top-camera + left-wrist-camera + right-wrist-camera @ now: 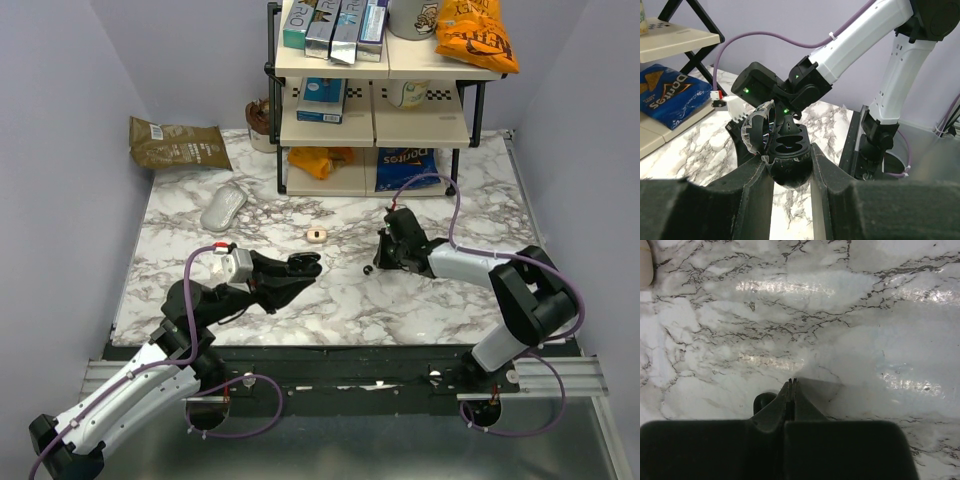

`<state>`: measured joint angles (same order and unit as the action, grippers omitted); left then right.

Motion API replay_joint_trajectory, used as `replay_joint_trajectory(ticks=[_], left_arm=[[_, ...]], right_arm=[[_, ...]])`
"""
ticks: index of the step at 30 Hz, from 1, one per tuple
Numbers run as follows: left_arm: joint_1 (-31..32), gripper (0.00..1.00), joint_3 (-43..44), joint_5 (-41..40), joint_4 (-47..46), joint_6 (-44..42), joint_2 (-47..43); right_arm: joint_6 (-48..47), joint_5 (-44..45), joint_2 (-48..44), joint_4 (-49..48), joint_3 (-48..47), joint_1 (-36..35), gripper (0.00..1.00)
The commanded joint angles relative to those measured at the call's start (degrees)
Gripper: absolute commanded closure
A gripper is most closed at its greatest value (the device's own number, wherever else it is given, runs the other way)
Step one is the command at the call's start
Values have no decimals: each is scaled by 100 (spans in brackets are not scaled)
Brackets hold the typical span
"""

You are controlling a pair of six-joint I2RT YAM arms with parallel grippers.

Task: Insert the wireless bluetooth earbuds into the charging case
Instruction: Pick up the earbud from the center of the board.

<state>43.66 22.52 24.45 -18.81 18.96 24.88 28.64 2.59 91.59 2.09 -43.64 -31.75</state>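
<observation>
My left gripper [300, 268] is shut on the black charging case [303, 262] and holds it well above the table. In the left wrist view the case [788, 162] sits between the two fingers with its lid [757, 130] open to the left and two dark sockets showing. One tiny black earbud [367, 270] lies on the marble just left of my right gripper [383, 260]. In the right wrist view the gripper [793, 381] is shut and empty, low over the table, with the earbud [763, 402] beside its left finger. I cannot make out the other earbud.
A small beige rounded object lies mid-table. A grey oval pod [223, 210] and a brown bag [178, 143] lie at the back left. A shelf rack [372, 120] with snack boxes and a Doritos bag [405, 168] stands at the back.
</observation>
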Motion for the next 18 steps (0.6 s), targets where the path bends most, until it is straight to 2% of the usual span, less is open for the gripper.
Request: replay_joint_trajectory(ticks=[1,18], left_arm=[[55,100,-38,-80,-176,73,-1],[90,100,-64,-63,-176,90,-36]], right_arm=[[-140,-478,-124,-358,180,28,100],[-87,-778,-581,-631,839,-24,99]])
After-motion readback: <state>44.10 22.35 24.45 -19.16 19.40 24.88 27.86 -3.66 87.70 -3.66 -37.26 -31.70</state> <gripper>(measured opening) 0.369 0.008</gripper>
